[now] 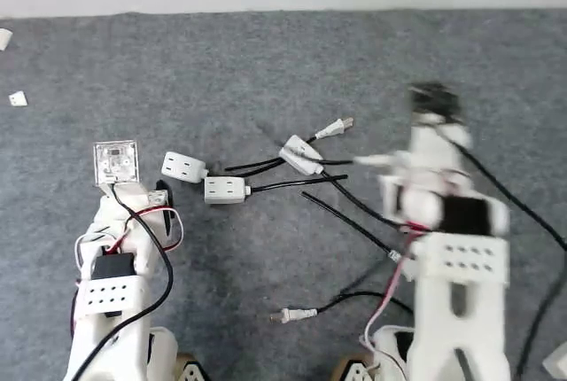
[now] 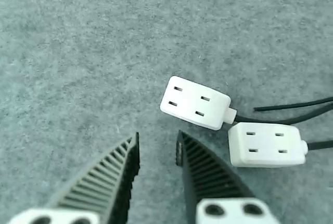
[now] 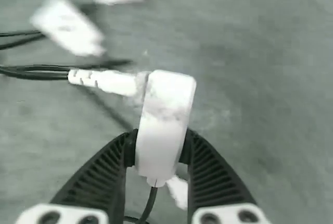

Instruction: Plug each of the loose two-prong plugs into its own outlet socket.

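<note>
From the high view, your left gripper (image 1: pixel 161 195) sits just short of the near socket (image 1: pixel 183 167). A second socket (image 1: pixel 224 189) lies just beyond it, and a loose plug (image 1: pixel 292 315) lies well behind both tools.

From the left wrist, its fingers stand apart and empty, with the near socket just ahead.

From the right wrist, your right gripper (image 3: pixel 158 139) is clamped on a white socket (image 3: pixel 164 109), with a blurred fourth socket (image 3: pixel 67 26) farther ahead.
</note>
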### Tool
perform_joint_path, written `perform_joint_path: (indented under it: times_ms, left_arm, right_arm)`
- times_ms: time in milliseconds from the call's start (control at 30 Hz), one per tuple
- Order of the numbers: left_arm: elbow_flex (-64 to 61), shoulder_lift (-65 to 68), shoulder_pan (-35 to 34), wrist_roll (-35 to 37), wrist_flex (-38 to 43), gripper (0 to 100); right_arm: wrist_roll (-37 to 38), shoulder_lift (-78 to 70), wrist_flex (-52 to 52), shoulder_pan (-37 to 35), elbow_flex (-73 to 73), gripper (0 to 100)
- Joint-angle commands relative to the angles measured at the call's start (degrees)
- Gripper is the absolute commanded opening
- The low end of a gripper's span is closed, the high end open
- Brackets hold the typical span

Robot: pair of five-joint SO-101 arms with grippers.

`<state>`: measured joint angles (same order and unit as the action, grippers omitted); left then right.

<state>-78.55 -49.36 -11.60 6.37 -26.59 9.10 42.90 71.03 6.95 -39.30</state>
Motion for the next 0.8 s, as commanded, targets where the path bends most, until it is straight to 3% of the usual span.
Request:
perform_joint_path:
  times_ms: [0,167,267,333,467,567,767]
  left_arm:
    - [0.31,-0.44,0.44,4.57,1.32,11]
    - [2.68,3.69,1.58,5.19,-0.62,12]
    - [5.85,9.67,1.67,5.45,-0.62,12]
    - [8.4,14.42,1.76,5.54,-0.7,12]
    - [14.99,22.68,2.73,5.63,-4.48,12]
    - [19.12,26.55,4.4,5.8,-8.18,14]
    - [22.2,27.34,11.96,17.14,-14.24,24]
  right_arm:
    - [4.57,3.38,-2.59,17.63,-3.52,0.8]
    - [9.85,3.3,-15.43,36.09,-12.66,0.8]
    - [11.69,3.21,-19.47,41.45,-15.21,1.5]
    - [11.6,2.59,-18.86,43.3,-15.3,8.1]
    - [11.96,1.45,-17.98,43.56,-15.3,22.3]
    - [11.96,2.42,-16.31,41.89,-14.15,18.3]
    - [11.43,9.27,-5.76,34.59,-9.85,10.6]
